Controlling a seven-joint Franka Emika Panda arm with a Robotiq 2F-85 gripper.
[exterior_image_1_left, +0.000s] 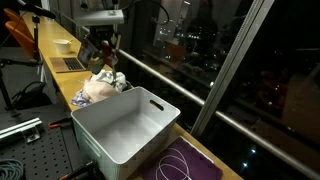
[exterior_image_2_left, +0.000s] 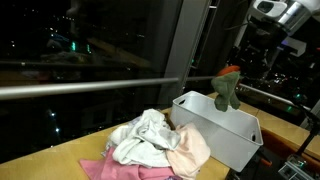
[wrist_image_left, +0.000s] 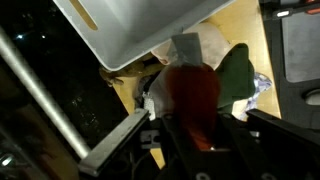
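Gripper (exterior_image_1_left: 103, 48): dark and blocky, hanging over the desk (exterior_image_1_left: 60, 80); the fingers were pinching the top of a garment.
Garment (exterior_image_2_left: 227, 88): soft cloth, part red and part green, hanging limp in loose folds. It was clear of the desk, above where the clothes heap met the bin. I could not tell which of the two it hung over.
Wrist view: the red fold (wrist_image_left: 190, 95) bunched between the dark fingers, with the green fold to its right.
Clothes heap (exterior_image_2_left: 155, 145): crumpled fabrics, white, cream and pink, lying on the desk just beside the bin.
Bin (exterior_image_1_left: 125, 125): white rigid plastic, rectangular, open-topped, with smooth walls and a slotted handle.
Desk: flat, yellowish wood, running along the window.
Mat (exterior_image_1_left: 185, 165): purple and flat, with thin pale loops on it, to the near right of the bin.
Window rail (exterior_image_2_left: 80, 88): a pale round bar crossing the dark glass.
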